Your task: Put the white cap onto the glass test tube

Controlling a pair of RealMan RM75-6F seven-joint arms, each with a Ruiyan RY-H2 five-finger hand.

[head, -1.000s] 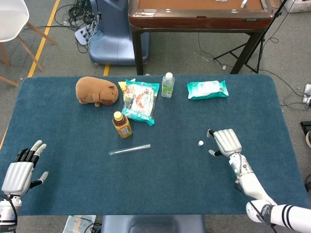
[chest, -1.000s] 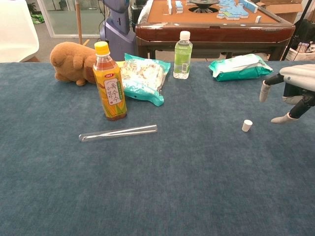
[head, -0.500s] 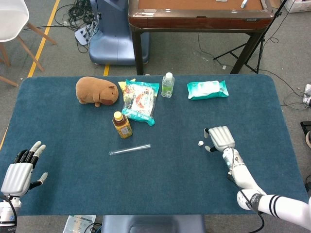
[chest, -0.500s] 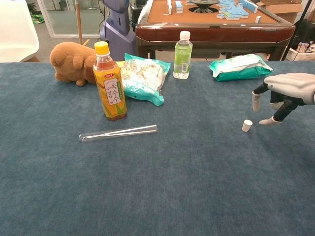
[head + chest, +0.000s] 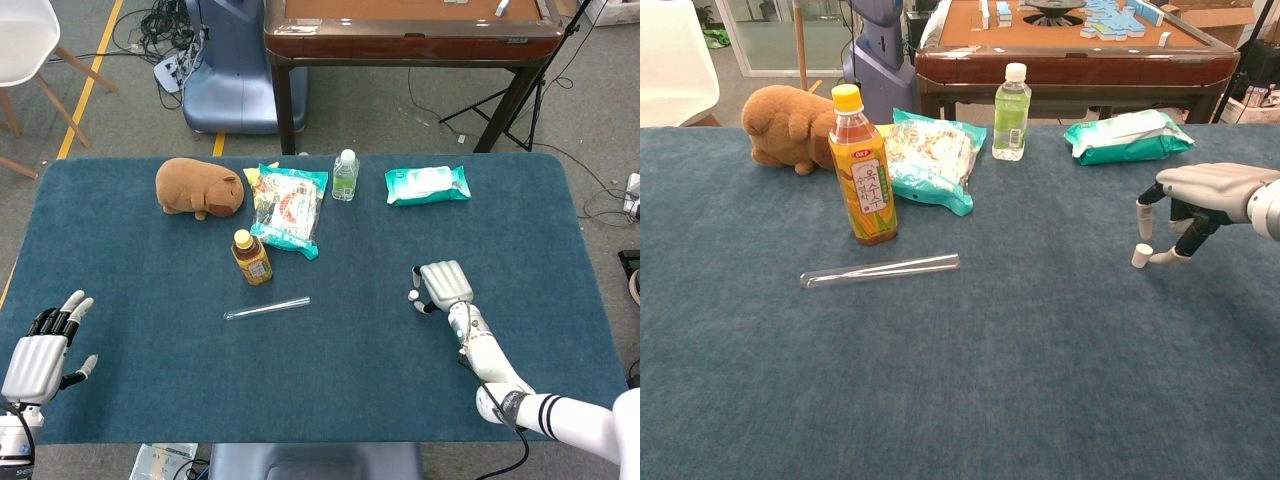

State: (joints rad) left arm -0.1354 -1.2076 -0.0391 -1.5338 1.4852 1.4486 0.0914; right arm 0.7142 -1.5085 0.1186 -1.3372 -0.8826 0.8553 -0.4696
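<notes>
The glass test tube [image 5: 266,308] [image 5: 880,270] lies on its side on the blue table cloth, just in front of an orange drink bottle. Well to its right the small white cap [image 5: 412,296] [image 5: 1141,256] stands on the cloth. My right hand [image 5: 443,285] [image 5: 1200,195] hovers right at the cap, one finger above it and the thumb tip low beside it; the cap still rests on the cloth. Far off at the near left edge, my left hand [image 5: 40,350] has its fingers apart and holds nothing.
The orange drink bottle [image 5: 251,257] [image 5: 863,165], a snack bag [image 5: 288,208], a brown plush toy [image 5: 198,188], a small water bottle [image 5: 345,175] and a green wipes pack [image 5: 427,184] sit across the far half of the table.
My right hand has moved left and down until its finger and thumb flank the cap. The cap, the tube and the left hand have not moved.
</notes>
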